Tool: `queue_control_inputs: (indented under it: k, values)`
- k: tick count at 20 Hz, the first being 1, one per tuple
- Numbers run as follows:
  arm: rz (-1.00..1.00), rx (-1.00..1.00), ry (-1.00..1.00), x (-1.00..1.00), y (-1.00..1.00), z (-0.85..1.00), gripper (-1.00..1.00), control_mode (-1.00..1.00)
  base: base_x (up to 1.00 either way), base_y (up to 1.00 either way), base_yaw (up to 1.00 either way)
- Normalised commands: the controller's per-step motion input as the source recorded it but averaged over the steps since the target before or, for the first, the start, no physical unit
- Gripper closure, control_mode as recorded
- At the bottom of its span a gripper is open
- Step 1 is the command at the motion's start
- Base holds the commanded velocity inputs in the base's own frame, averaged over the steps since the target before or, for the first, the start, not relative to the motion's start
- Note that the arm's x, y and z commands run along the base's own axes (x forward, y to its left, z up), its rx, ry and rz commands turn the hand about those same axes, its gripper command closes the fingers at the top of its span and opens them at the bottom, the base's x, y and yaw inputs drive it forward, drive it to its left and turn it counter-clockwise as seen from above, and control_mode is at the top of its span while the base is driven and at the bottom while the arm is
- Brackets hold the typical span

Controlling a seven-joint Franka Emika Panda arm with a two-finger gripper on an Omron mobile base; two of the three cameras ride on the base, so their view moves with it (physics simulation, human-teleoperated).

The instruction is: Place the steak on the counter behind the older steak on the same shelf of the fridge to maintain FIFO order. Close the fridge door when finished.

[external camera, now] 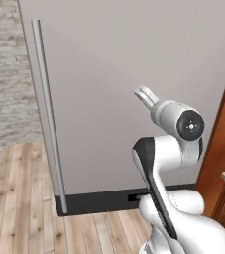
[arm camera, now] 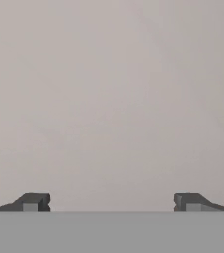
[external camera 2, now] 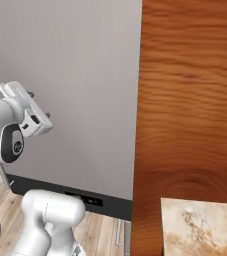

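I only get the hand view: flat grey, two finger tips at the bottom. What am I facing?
Observer: The outer face of the fridge door, which stands open; the gripper points at it.
Operator: Where's the handle?
Observer: A long vertical handle runs down the door's left side in the left base view, well left of the gripper.
Operator: Any counter nearby?
Observer: A corner of the counter shows lower right in the right base view, beyond a wooden panel.

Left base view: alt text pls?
A grey fridge door with a long vertical handle at its left faces the camera, the white arm raised before it. Wood floor below, brick wall left.
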Motion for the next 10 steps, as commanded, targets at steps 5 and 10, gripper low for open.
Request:
queue_control_inputs:
  k: [5,10]
  values:
    - [-0.19,-0.02,-0.17,0.5,0.0,-0.02,-1.0,-1.0,0.0,0.0,0.0]
    - [-0.3,0.0,-0.04,0.52,0.0,0.0,-1.0,-1.0,0.0,0.0,0.0]
